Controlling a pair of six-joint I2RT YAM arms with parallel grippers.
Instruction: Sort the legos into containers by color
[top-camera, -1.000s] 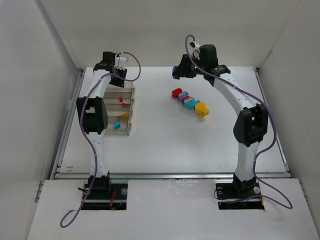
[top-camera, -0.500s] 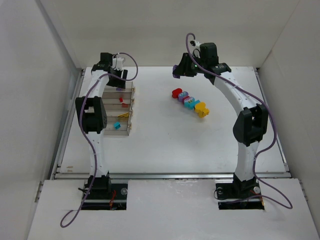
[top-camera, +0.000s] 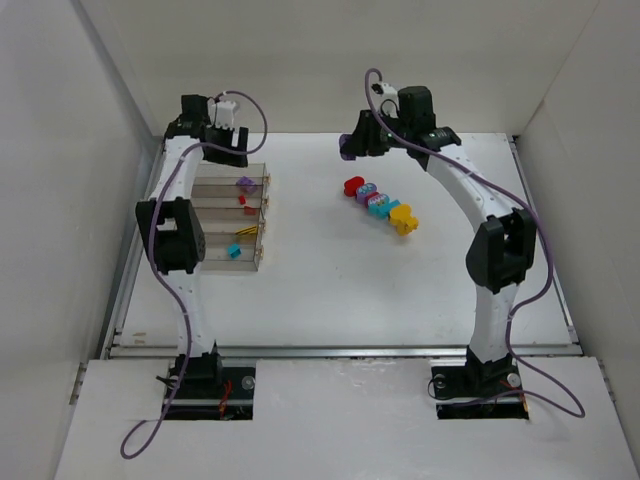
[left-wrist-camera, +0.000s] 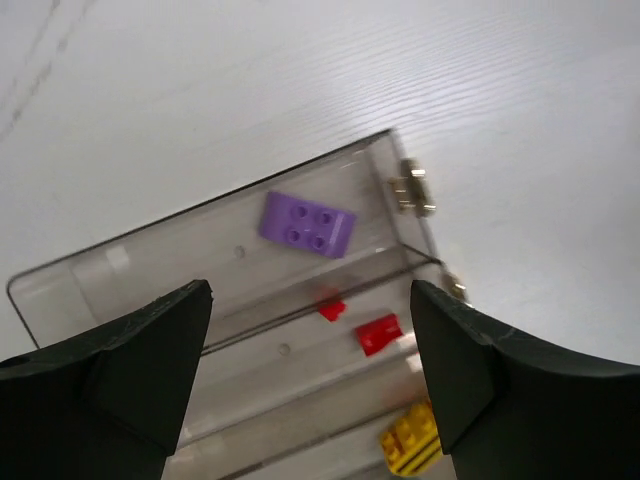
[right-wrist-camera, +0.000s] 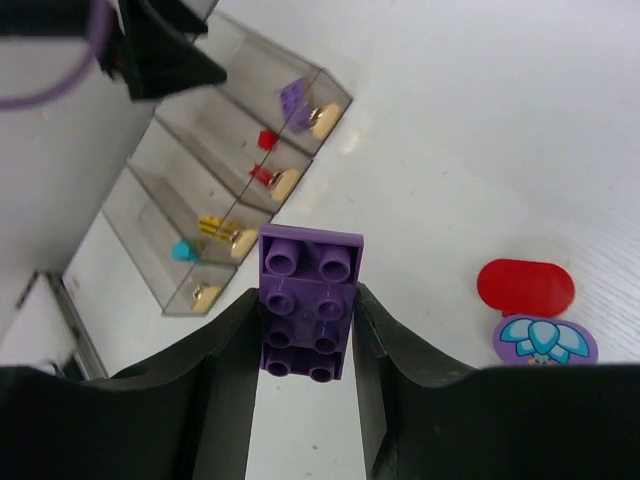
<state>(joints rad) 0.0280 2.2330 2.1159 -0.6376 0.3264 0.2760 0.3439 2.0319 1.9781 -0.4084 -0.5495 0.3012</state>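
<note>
The left gripper (left-wrist-camera: 310, 345), its dark matte fingers (left-wrist-camera: 140, 360) spread wide and empty, hangs at the upper left of the top view, just past the clear, smoky plastic bins (top-camera: 222, 192). A flat studded purple brick (left-wrist-camera: 307, 223) lies in the topmost bin, which that gripper covered a second ago. The right gripper (right-wrist-camera: 305, 330) pinches a second purple brick (right-wrist-camera: 308, 300) above the white worktop (top-camera: 340, 290), and the lower bins run off the left wrist view's bottom edge.
</note>
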